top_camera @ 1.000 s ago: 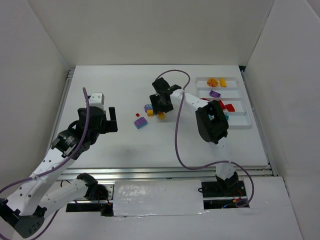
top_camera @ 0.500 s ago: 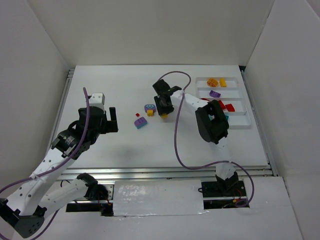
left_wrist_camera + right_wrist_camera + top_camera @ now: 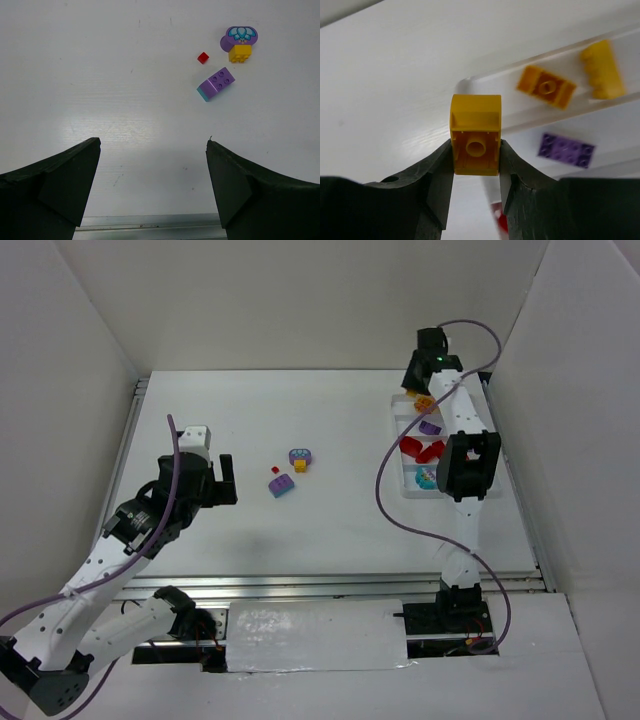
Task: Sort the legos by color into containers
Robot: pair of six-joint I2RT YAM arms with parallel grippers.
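Observation:
My right gripper (image 3: 476, 150) is shut on a yellow lego (image 3: 475, 120), held over the far end of the white tray (image 3: 530, 117). Beyond it an orange lego (image 3: 547, 87) and a yellow one (image 3: 602, 70) lie in the far container. A purple lego (image 3: 566, 150) lies in the one beside it. From above, the right gripper (image 3: 424, 380) hangs at the tray's far end (image 3: 396, 400). My left gripper (image 3: 152, 150) stands open and holds nothing, above bare table. Ahead of it lie a purple-and-teal lego (image 3: 216, 84), a tiny red one (image 3: 202, 58) and a round purple piece (image 3: 239, 36) touching a small yellow one (image 3: 240, 53).
Red legos (image 3: 420, 448) and a teal one (image 3: 427, 477) lie in the nearer containers, partly under the right arm (image 3: 468, 465). A purple cable (image 3: 400, 510) loops over the table. White walls close in on three sides. A metal rail (image 3: 150, 220) runs along the near edge.
The right gripper closed on the yellow lego at the table's middle and carried it right and back to the tray's far end. The left arm stayed put.

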